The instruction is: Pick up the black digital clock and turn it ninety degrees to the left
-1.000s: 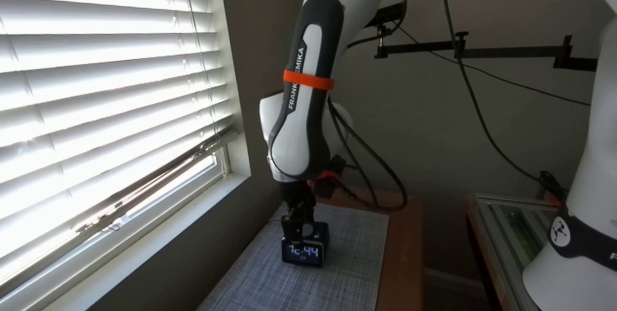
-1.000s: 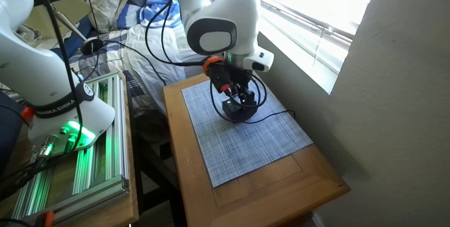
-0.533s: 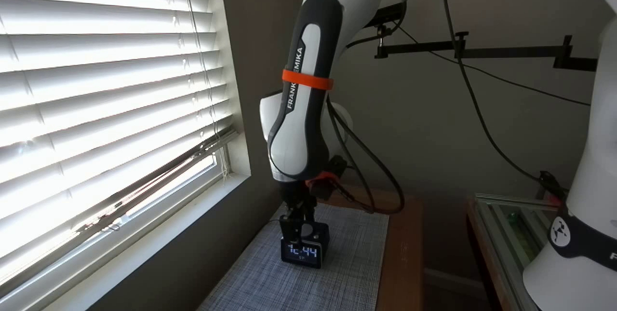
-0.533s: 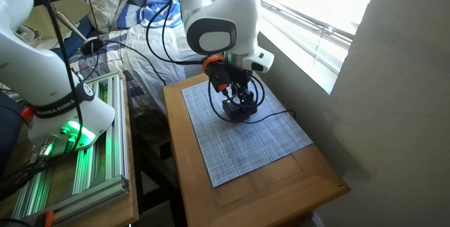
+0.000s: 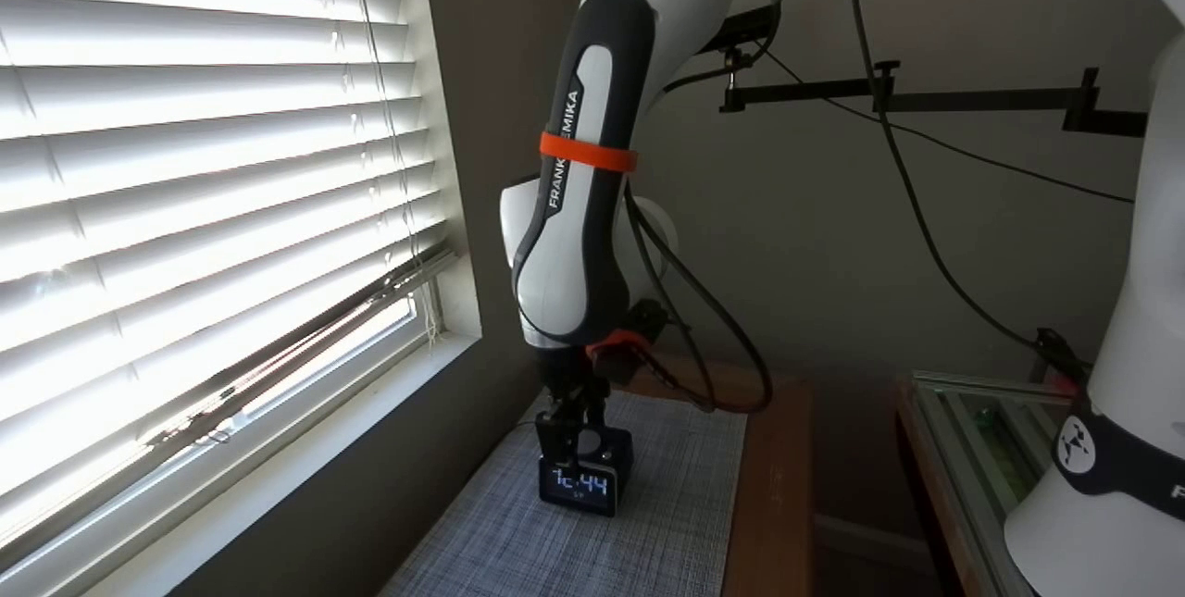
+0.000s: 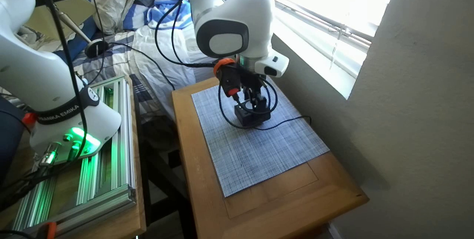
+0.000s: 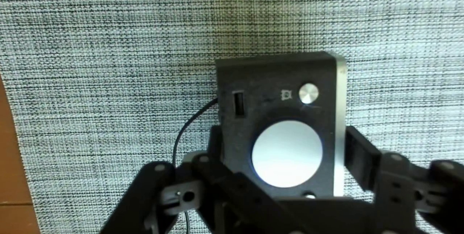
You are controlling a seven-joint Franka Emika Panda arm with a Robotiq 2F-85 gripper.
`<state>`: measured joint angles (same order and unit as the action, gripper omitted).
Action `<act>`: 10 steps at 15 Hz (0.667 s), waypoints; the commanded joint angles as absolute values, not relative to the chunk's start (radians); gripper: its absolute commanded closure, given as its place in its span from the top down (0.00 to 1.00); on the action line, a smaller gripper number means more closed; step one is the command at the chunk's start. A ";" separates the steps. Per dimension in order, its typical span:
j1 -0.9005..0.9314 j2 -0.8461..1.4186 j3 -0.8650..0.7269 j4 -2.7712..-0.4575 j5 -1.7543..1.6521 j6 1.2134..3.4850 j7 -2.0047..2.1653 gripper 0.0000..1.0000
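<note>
The black digital clock (image 5: 597,486) stands upright on the woven mat in both exterior views, with lit bluish-white digits on its front face. It also shows in the other exterior angle (image 6: 242,117), partly behind the wrist cable. In the wrist view I see the clock (image 7: 279,76) from above, with a large round silver button and a silver front edge. My gripper (image 7: 282,141) straddles it, one finger against the front face and one against the back. Both pads touch the clock with no visible gap. In an exterior view the gripper (image 5: 576,449) covers part of the digits.
The grey mat (image 6: 251,157) lies on a wooden table (image 6: 285,205). A thin black cord (image 6: 287,121) runs from the clock toward the wall. Looped cables (image 6: 221,105) hang from the wrist near the clock. A window with blinds (image 5: 204,97) and its sill border the table.
The clock's front has turned and shifted very slightly toward the window side, together with the gripper finger over it. The wrist's orange strap and hanging cables have swung slightly the same way.
</note>
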<state>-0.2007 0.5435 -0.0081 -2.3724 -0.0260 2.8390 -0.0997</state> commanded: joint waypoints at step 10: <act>-0.190 0.543 -0.012 -2.376 0.006 2.864 -0.089 1.00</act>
<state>-0.2007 0.5448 -0.0080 -2.3724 -0.0204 2.8411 -0.0971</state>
